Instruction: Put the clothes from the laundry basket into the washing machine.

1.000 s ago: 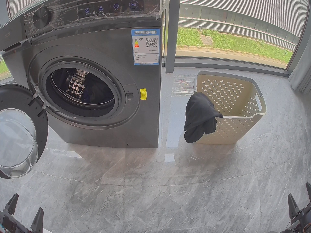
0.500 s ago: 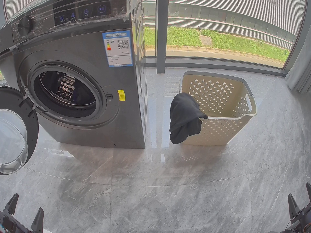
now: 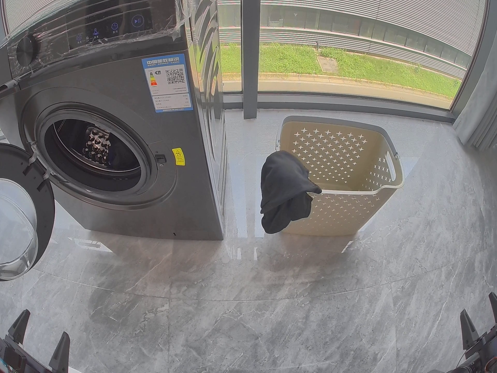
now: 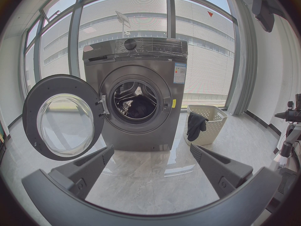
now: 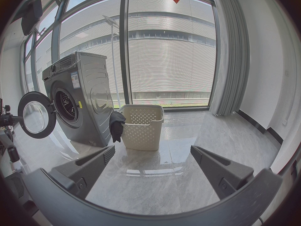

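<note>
**Approach phase, before the first grasp.** The dark grey front-loading washing machine [image 3: 171, 192] stands on the robot's left. Its round glass-centred door [image 3: 18, 229] is swung fully open toward the left, so the drum mouth is clear for loading. In the left wrist view a dark bundle of clothing [image 4: 139, 107] lies inside the drum.

The cream perforated plastic laundry basket [image 3: 347, 211] sits on the glossy grey marble-patterned floor [image 3: 259, 312], just beside the machine's right flank and in front of the tall window [image 3: 352, 37]. One black crumpled garment [image 3: 283, 190] hangs over the basket's near-left rim, half inside and half outside. The overhanging fold gives a graspable edge without a reach into the basket. No other clothes are visible in the part of the basket interior that shows.

The left gripper [image 3: 43, 325] and the right gripper [image 3: 477, 304] are low at the near edge of the head view, well apart from both basket and machine. Each has its jaws spread wide and holds nothing, ready for a pickup. The right gripper faces the basket and the left faces the drum. This suggests that the right arm is the better placed of the two for the garment.

The likely next requirement is a closer approach to the basket. A pinch on loose, draped cloth may catch only a thin fold and slip.
</note>
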Robot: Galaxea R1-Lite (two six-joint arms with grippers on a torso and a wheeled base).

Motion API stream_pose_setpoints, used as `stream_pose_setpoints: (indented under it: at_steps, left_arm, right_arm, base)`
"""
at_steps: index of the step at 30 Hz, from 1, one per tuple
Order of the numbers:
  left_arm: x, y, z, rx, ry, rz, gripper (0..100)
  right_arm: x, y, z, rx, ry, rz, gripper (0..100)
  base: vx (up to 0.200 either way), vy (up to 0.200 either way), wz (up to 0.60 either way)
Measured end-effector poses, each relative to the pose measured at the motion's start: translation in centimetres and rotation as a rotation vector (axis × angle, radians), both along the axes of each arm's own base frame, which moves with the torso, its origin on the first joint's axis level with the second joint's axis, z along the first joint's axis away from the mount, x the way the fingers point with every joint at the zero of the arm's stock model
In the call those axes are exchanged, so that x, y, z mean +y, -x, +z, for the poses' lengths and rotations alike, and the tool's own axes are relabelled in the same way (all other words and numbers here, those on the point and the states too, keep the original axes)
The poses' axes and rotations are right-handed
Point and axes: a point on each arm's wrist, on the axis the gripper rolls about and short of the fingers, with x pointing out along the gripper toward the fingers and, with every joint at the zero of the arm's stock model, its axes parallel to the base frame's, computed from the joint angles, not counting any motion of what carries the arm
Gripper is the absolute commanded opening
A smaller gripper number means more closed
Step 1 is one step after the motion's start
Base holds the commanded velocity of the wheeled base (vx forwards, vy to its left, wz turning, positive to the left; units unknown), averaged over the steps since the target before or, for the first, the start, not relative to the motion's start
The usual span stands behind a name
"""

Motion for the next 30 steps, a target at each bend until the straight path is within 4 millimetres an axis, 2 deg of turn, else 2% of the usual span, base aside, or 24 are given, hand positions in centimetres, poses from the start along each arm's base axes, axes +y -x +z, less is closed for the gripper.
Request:
stream_pose_setpoints:
  at_steps: [10,15,22,25,30]
  left_arm:
    - [0.0,0.0,0.0,0.000,-0.003,0.000,100]
    - [0.0,0.0,0.0,0.001,-0.003,0.000,100]
    - [0.0,0.0,0.0,0.001,-0.004,0.000,100]
    - [0.0,0.0,0.0,0.001,-0.004,0.000,100]
    - [0.0,0.0,0.0,0.002,-0.004,0.000,100]
  right_arm:
    - [0.0,0.0,0.0,0.001,-0.007,0.001,100]
    - [0.0,0.1,0.5,-0.038,-0.005,0.002,100]
    - [0.0,0.5,5.5,-0.120,-0.035,0.064,100]
    - [0.0,-0.5,7.1,-0.072,-0.049,0.107,100]
    - [0.3,-3.8,8.8,0.032,-0.062,0.177,100]
  base:
    - [0.000,-0.020,0.00]
    - [0.200,0.000,0.00]
    - [0.200,0.000,0.00]
    - [0.200,0.000,0.00]
    - [0.000,0.000,0.00]
